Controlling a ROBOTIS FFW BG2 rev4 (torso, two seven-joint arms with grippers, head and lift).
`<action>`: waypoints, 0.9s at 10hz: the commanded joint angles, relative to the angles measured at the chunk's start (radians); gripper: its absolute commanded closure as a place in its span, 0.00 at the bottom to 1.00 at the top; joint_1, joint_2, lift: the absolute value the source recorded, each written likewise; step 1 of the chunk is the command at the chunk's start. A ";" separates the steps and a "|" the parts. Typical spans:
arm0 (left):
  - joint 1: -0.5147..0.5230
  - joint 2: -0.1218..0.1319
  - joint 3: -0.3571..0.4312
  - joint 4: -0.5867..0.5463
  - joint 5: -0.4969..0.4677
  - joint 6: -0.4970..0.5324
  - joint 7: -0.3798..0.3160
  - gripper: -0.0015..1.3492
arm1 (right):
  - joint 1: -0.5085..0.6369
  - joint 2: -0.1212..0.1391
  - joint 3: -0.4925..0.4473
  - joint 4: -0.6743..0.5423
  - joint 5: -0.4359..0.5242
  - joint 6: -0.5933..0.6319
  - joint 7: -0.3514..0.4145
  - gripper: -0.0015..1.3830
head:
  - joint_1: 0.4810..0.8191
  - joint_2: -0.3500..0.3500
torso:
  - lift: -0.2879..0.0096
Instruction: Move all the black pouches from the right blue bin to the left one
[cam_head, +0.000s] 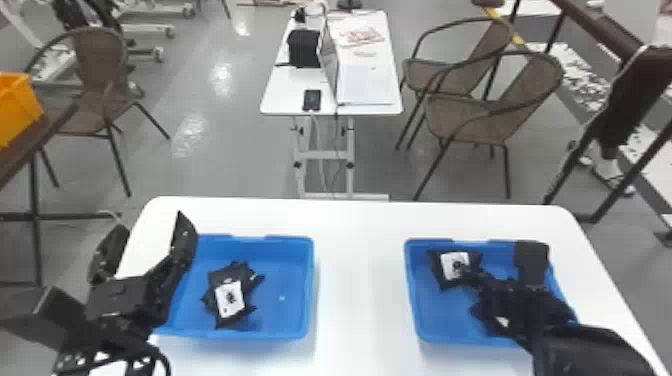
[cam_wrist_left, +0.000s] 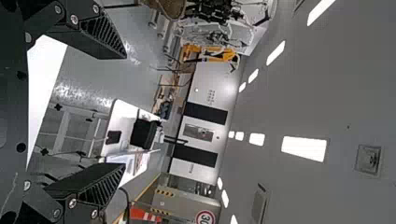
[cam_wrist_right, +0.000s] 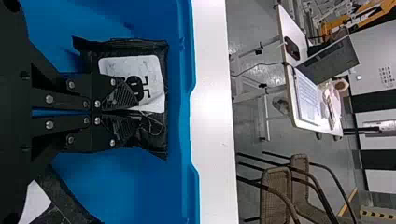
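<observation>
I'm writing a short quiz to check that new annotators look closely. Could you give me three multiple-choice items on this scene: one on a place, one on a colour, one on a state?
1. Where is the right gripper?
A) Over the left blue bin
B) At a black pouch in the right blue bin
C) Over the far table

2. What colour is the crate at the head view's left edge?
A) Blue
B) Green
C) Orange-yellow

3. What is the state of the left gripper?
A) Open and empty
B) Shut on a pouch
C) Shut and empty

Right letters:
1: B, since the right wrist view shows its fingertips at the white-labelled pouch inside the bin.
2: C, as the head view shows the crate's orange-yellow side.
3: A, because the left wrist view shows its fingers wide apart with nothing held between them.
</observation>
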 joint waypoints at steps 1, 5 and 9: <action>0.001 -0.003 0.001 0.004 0.003 -0.006 -0.002 0.16 | 0.036 0.007 0.012 -0.068 -0.043 0.004 -0.002 0.92 | 0.63 0.52 | 1.00; -0.010 -0.003 -0.007 0.002 0.023 0.007 0.000 0.16 | 0.234 -0.001 0.010 -0.509 -0.136 0.174 0.011 0.92 | 0.63 0.55 | 1.00; -0.022 -0.003 -0.018 0.001 0.060 0.030 0.000 0.16 | 0.389 -0.012 0.081 -0.903 -0.325 0.349 0.092 0.92 | 0.63 0.57 | 1.00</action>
